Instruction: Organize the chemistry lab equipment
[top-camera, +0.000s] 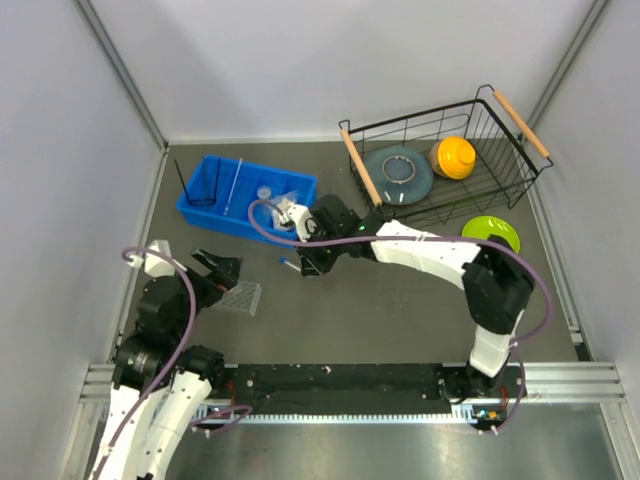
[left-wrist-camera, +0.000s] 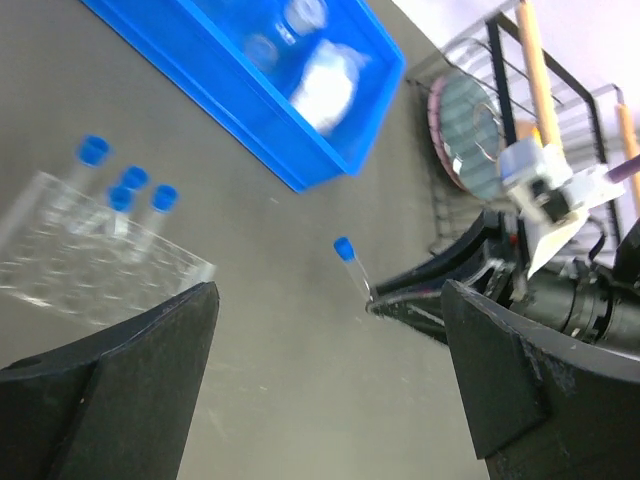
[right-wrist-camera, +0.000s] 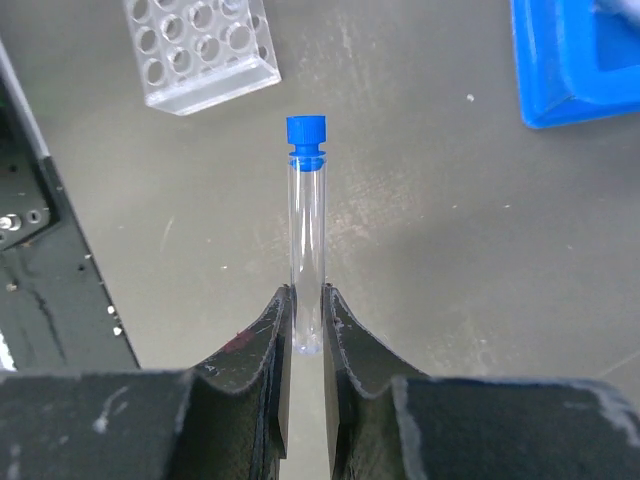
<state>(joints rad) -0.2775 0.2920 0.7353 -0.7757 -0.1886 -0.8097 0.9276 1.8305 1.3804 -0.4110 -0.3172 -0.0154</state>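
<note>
My right gripper is shut on the round bottom end of a clear blue-capped test tube, which sticks out past the fingertips over the grey table. From above, the tube points left toward the clear plastic tube rack. The rack holds several blue-capped tubes. My left gripper hovers open beside the rack, with nothing between its fingers. A blue bin holds the black wire ring stand, a thin glass rod, a small clear cup and a white packet.
A black wire basket with wooden handles stands at the back right and holds a grey dish and an orange dish. A green dish lies in front of it. White walls close in on both sides.
</note>
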